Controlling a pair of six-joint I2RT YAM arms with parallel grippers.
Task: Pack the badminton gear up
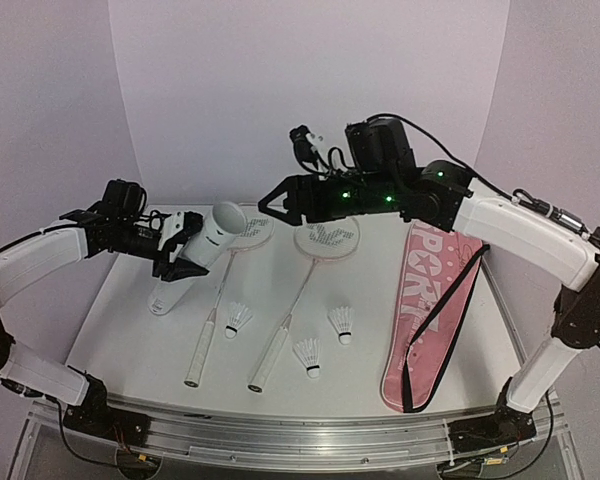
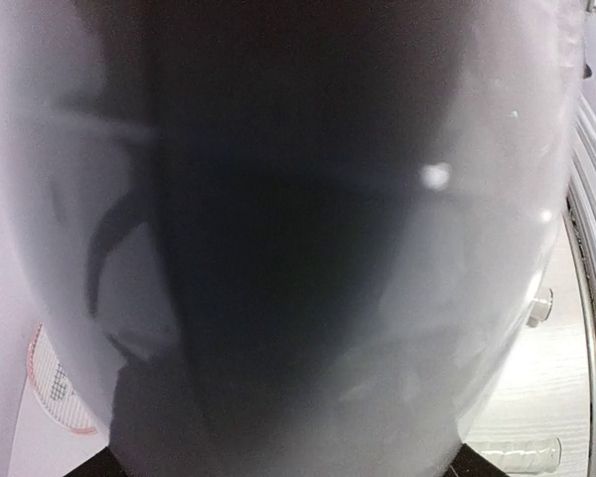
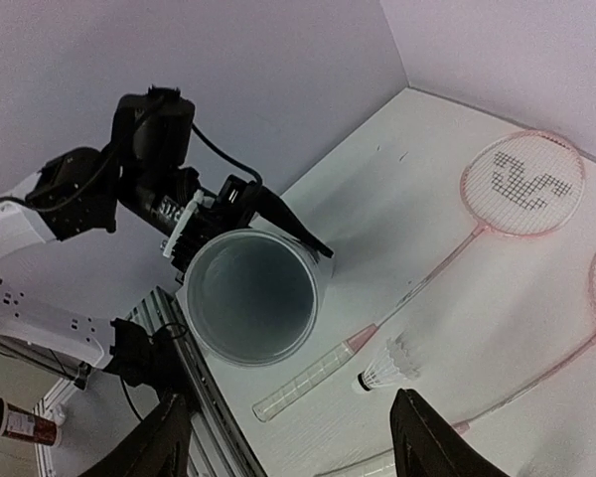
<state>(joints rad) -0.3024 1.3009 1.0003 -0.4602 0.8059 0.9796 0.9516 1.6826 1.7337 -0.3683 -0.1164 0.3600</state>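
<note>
Two rackets lie on the white table, heads (image 1: 252,231) (image 1: 327,236) far, white handles (image 1: 200,356) (image 1: 269,357) near. Three shuttlecocks (image 1: 239,318) (image 1: 307,354) (image 1: 341,321) lie between and beside the handles. My left gripper (image 1: 185,246) is shut on the white tube (image 1: 220,226), tilted with its open mouth facing right. The tube wall (image 2: 308,248) fills the left wrist view. My right gripper (image 1: 275,203) is open and empty, in the air facing the tube mouth (image 3: 248,296). The right wrist view shows two rackets (image 3: 521,184), their handles (image 3: 313,376) and a shuttlecock (image 3: 389,366) between its fingers (image 3: 427,437).
The pink bag (image 1: 430,310) with its black strap lies lengthwise at the table's right side. The tube's lower end (image 1: 164,296) is near the table at the left. Purple walls enclose the back and sides. A metal rail (image 1: 280,435) runs along the near edge.
</note>
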